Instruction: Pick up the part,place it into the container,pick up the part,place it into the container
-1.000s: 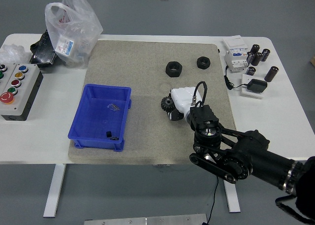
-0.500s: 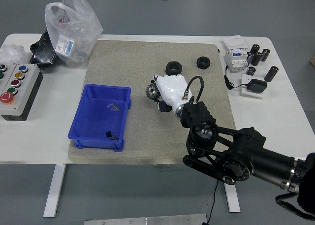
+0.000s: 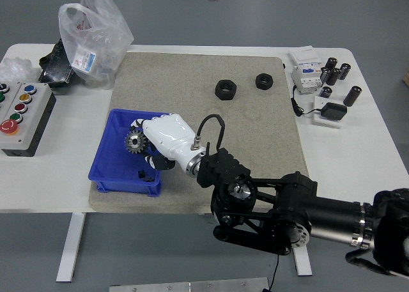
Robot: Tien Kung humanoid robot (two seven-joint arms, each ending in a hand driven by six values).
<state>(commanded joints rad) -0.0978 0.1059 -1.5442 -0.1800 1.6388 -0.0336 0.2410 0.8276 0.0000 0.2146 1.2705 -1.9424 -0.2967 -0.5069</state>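
Observation:
My right hand [image 3: 152, 145], white with a black arm behind it, is shut on a black toothed gear [image 3: 134, 140] and holds it above the inside of the blue container [image 3: 114, 177]. A small dark part [image 3: 141, 174] lies on the container's floor near its front wall. Two black hex nuts [image 3: 225, 89] [image 3: 264, 81] lie on the grey mat [image 3: 204, 113] at the back right. My left hand is out of view.
A button box [image 3: 20, 116] sits at the left edge. A plastic bag [image 3: 92, 36] and a black item lie at the back left. White electrical modules [image 3: 305, 68], black cylinders [image 3: 335, 71] and a black adapter [image 3: 332, 111] are at the back right.
My right hand has carried the gear leftward across the mat, from its middle to over the blue container.

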